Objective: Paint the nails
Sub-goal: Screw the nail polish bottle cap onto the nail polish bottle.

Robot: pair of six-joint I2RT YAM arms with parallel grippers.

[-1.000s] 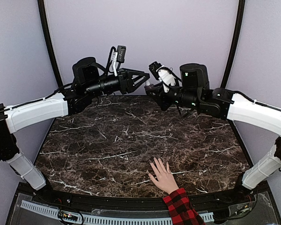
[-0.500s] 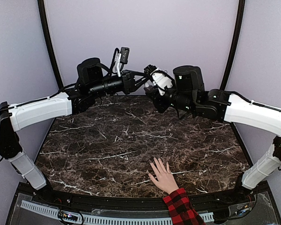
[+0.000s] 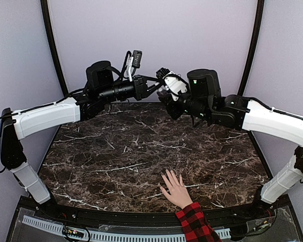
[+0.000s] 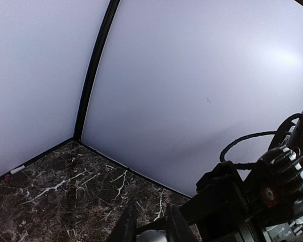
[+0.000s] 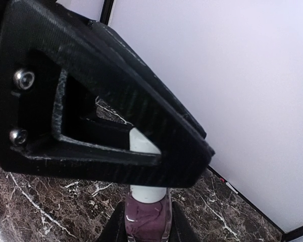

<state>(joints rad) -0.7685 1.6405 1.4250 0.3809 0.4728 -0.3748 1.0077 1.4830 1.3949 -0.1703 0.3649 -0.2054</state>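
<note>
Left gripper (image 3: 157,86) is at far centre, high over the dark marble-pattern tabletop (image 3: 111,151). Its fingers are pinched on the white cylindrical cap (image 5: 143,142) of the small purple glass polish bottle (image 5: 146,216); the left wrist view shows a pale shape wedged between them.

The bottle body is clamped upright in the right gripper (image 3: 166,97), just right of the left one, so the two meet tip to tip.

The nails (image 3: 165,176) are on the light-skinned hand (image 3: 177,191) with a red-and-black plaid sleeve (image 3: 194,227). It lies palm down at the near edge, right of centre, well apart from both grippers. Its fingers are splayed, with their long axis running far and slightly left.

From the cap, the target lies straight toward the near side and a touch right. The hand is on the right arm's half, but my read is that the cap-holding left gripper has to make the trip.
</note>
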